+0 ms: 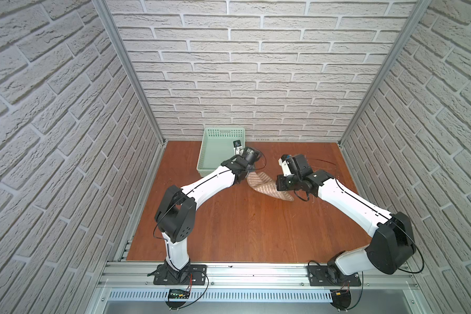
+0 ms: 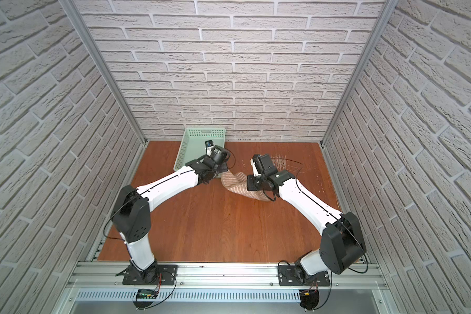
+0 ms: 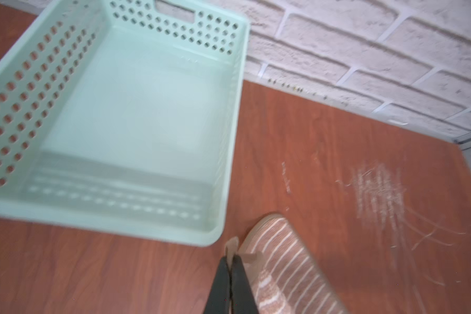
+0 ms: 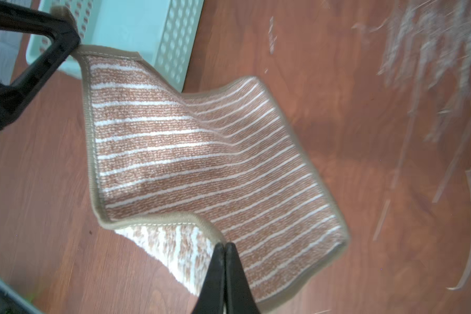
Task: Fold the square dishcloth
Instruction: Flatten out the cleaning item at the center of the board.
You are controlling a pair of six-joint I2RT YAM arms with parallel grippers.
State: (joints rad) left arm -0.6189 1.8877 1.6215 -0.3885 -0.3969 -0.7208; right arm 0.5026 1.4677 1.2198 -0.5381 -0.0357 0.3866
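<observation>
Two grips on the square dishcloth (image 4: pixel 201 163), one per arm. Left fingers (image 3: pixel 235 265) pressed shut on a hemmed corner, just beside the near corner of the mint-green basket (image 1: pixel 223 132). Right fingers (image 4: pixel 230 255) likewise clamped tight on the hemmed edge, pale underside curled up beside them. Cloth slung between both, striped face showing, sagging in the middle over the wooden desk (image 1: pixel 242 231). Lowest edge possibly touching the desk; unclear. Pale scratch marks (image 3: pixel 378 190) on the desk beyond the cloth, toward the brick wall (image 1: pixel 242 81).
</observation>
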